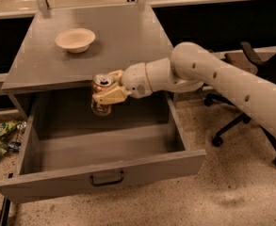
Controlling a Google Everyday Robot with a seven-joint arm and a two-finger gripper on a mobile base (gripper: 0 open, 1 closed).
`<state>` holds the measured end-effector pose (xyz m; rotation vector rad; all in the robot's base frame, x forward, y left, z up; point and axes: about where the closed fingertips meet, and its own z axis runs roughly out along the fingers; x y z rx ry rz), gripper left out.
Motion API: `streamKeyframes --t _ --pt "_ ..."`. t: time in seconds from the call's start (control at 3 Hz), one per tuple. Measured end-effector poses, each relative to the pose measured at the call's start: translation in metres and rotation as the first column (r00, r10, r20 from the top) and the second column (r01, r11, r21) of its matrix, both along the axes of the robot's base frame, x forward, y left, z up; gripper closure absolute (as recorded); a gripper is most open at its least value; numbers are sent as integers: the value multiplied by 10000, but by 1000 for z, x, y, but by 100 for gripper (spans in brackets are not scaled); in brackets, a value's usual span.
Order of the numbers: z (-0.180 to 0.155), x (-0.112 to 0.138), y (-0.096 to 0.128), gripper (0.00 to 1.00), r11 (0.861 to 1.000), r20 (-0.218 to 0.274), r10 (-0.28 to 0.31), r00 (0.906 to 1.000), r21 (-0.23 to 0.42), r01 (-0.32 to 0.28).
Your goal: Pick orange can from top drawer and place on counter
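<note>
Camera view: gripper (102,89) clamped on the orange can (101,108), one cream finger (110,95) crossing the label at mid-height and the other behind the rim. The can hangs close to upright, silver top up, over the rear of the open top drawer (100,174) and level with the front edge of the counter (128,36), touching neither. A cream bowl (75,39) stands on the counter's far left, well apart from the can.

Handling, as judged: a thin aluminium wall is light and stiff along its axis but dents under a hard sideways squeeze, and the smooth label may slip. A mid-body side grip, as shown, suits it best, with moderate force. Whether it is full or empty cannot be told.
</note>
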<state>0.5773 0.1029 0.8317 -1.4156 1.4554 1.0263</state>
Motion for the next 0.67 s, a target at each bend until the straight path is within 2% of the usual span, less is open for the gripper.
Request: streamKeyframes --t 0.33,0.67 --pt "11 1 0 100 10000 99 77 9999 38 -77" --pt "23 -2 3 100 9994 298 214 9993 -294 -205"
